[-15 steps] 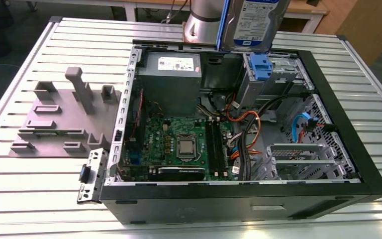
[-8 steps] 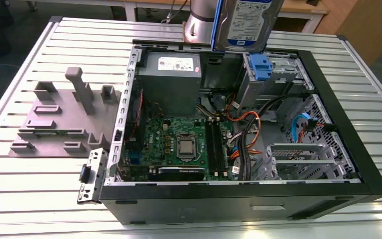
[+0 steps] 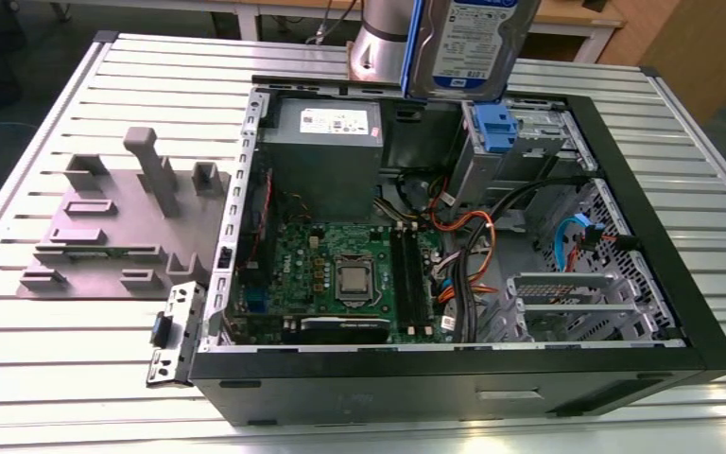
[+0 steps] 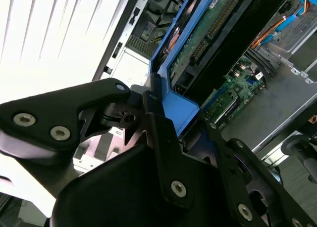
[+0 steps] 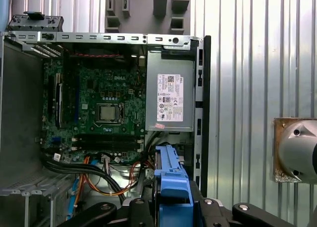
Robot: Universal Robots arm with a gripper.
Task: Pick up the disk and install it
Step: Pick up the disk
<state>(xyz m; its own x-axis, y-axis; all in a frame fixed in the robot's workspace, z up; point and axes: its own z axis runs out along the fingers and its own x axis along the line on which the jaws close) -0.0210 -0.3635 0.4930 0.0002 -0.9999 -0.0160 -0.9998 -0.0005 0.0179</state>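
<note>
One slatted metal table (image 3: 60,95) carries everything. The open computer case (image 3: 401,388) lies at its centre, and a grey moulded block (image 3: 111,227) sits at nine o'clock of the case in the exterior view.

Inside the case, the grey power box (image 3: 325,156) is at eleven o'clock and the green main board (image 3: 337,265) lies toward seven. A tangle of orange and black cables (image 3: 464,236) fills the middle. The metal drive bay (image 3: 533,142) is at one o'clock, with a blue caddy (image 3: 494,128) sitting in it.

The disk (image 3: 471,47) is not in the case. It hangs upright above the rim at about one o'clock, its label facing the exterior camera, clear of the bay.

In the second wrist view your claw (image 4: 173,113) is clamped on the disk's blue end tab.

I judge the pick-up done and the carry toward the bay in hand. The install is not yet done. Seating the disk will likely call for you to square its blue rails to an open slot in the bay and keep it off the cables.
</note>
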